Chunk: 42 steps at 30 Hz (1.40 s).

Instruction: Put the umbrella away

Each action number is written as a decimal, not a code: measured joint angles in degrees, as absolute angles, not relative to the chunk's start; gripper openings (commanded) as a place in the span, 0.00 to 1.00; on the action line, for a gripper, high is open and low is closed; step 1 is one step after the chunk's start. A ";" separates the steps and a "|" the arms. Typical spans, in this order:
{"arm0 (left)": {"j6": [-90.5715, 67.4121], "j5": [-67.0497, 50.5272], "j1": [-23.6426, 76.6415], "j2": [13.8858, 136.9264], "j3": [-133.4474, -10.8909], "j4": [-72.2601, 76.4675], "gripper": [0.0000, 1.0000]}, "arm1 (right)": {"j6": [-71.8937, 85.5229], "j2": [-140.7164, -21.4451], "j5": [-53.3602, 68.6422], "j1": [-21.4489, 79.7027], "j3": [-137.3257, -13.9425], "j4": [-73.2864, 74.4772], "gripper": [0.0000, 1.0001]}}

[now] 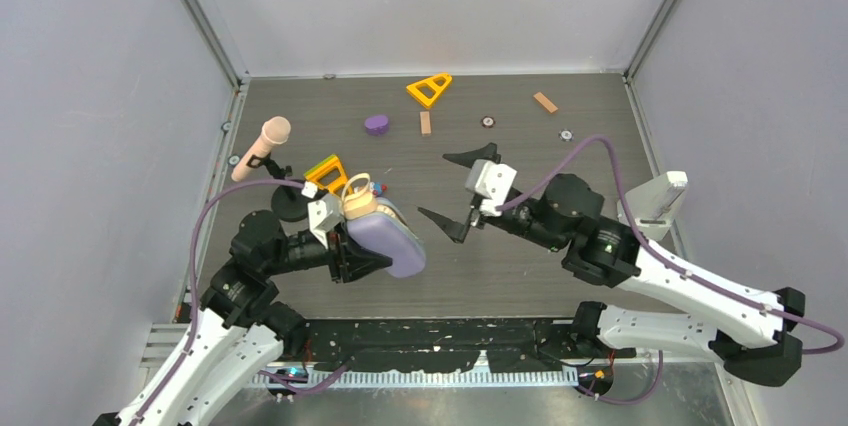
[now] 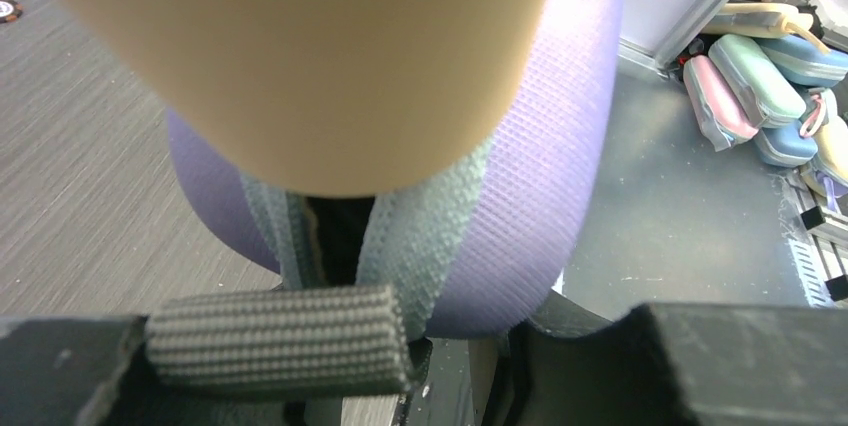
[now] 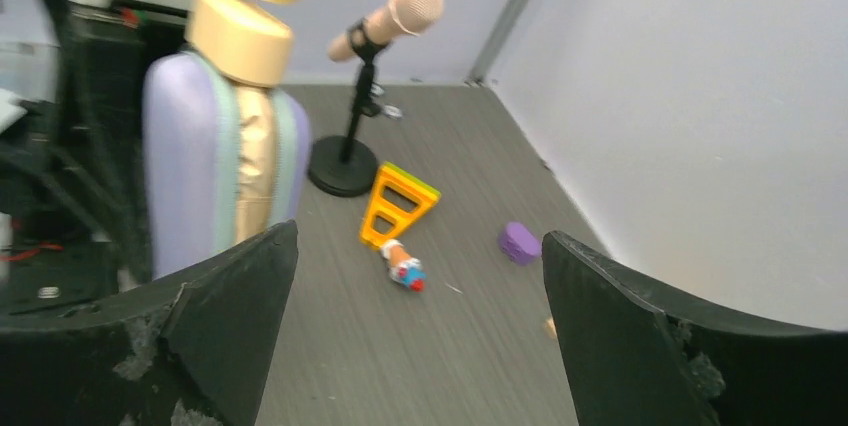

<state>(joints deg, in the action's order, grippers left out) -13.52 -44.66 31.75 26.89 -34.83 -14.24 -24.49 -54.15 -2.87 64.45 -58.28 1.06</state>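
The dark wood-grain worktop (image 1: 520,266) runs between pale walls. Over its near left side, the left pincer (image 1: 350,246) grips a lavender case (image 1: 395,241), an oblong woven-fabric pouch with a grey-green zipper band. The pouch covers only part of the fingers from above. The umbrella (image 1: 360,204) sits inside it. Only its round tan handle, the wrist loop and a strip of beige fabric in the zipper gap show, and the rest is hidden. The right pincer (image 1: 433,184) hangs nearby with its black jaws spread wide, touching nothing. Behind stand a pink-headed microphone (image 1: 262,146), a yellow triangular frame (image 1: 429,89) and a small purple puck (image 1: 376,124).
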 measured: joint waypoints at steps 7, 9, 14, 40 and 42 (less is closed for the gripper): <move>-13.28 -44.62 31.75 25.91 -34.65 -13.85 0.00 | -13.50 -51.81 12.19 61.21 -58.30 2.26 0.95; -13.19 -44.64 31.75 26.02 -34.65 -13.82 0.00 | -10.39 -53.21 15.49 61.21 -58.30 2.07 0.95; -12.93 -44.66 31.75 26.30 -34.65 -13.76 0.00 | -4.82 -57.63 20.80 61.17 -58.30 -0.45 0.95; -19.49 -44.36 31.55 24.27 -29.95 0.51 0.99 | 4.54 -66.19 24.60 61.04 -58.89 -9.37 0.06; -22.37 -43.97 31.55 24.21 -28.21 4.82 1.00 | 5.50 -65.87 24.73 61.04 -57.52 -11.31 0.06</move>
<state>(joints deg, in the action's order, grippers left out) -22.37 -43.97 31.55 24.21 -28.21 4.82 5.50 -65.87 24.73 61.04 -57.52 -11.31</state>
